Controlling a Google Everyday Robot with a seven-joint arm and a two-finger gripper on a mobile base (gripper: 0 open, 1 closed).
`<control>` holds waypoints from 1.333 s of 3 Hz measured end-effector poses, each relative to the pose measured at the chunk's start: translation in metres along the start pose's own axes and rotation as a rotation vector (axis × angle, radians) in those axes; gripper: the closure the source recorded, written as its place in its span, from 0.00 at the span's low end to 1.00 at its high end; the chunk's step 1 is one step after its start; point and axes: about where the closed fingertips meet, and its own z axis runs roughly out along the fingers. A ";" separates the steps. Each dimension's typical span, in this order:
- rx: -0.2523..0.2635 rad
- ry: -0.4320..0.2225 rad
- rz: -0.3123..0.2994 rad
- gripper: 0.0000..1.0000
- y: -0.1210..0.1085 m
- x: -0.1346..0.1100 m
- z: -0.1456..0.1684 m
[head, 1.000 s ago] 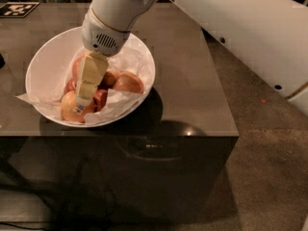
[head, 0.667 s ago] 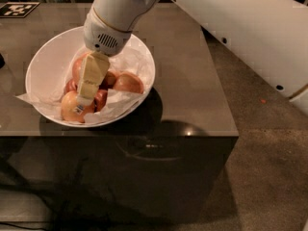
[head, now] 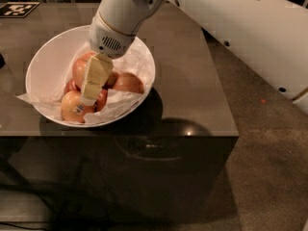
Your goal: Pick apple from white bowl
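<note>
**Sam:** Where is the gripper (head: 90, 94)?

**Mia:** It is down inside the white bowl (head: 45, 57). Its cream part hangs tilted over the middle of the pile of fruit.

**Sam:** Is it open or closed?

**Mia:** I cannot tell. It holds nothing.

**Sam:** Where is the apple (head: 80, 70)?

**Mia:** It lies in the bowl, at the back of the pile, just behind the gripper. It is big and round, red with some yellow. The gripper covers part of it.

**Sam:** Are there more apples?

**Mia:** Yes. A sticker apple (head: 72, 109) lies at the front of the bowl, just by the tip of the gripper. An orange apple (head: 128, 83) lies on the right side of the pile. A bit of a red apple (head: 70, 86) peeks out on the left.

**Sam:** What is under them?

**Mia:** Crumpled white paper (head: 132, 57). One corner of it sticks out over the bowl's left rim.

**Sam:** And where is the bowl?

**Mia:** On the dark table (head: 192, 81), close to its front edge and toward its left side. A black-and-white marker (head: 18, 8) lies at the back left corner. The big white arm (head: 226, 23) reaches in from the right, over the back of the table.
</note>
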 end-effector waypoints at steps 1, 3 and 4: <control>-0.004 -0.002 0.010 0.00 -0.002 0.002 0.002; -0.049 -0.019 0.027 0.00 -0.013 0.007 0.018; -0.049 -0.019 0.027 0.18 -0.013 0.007 0.018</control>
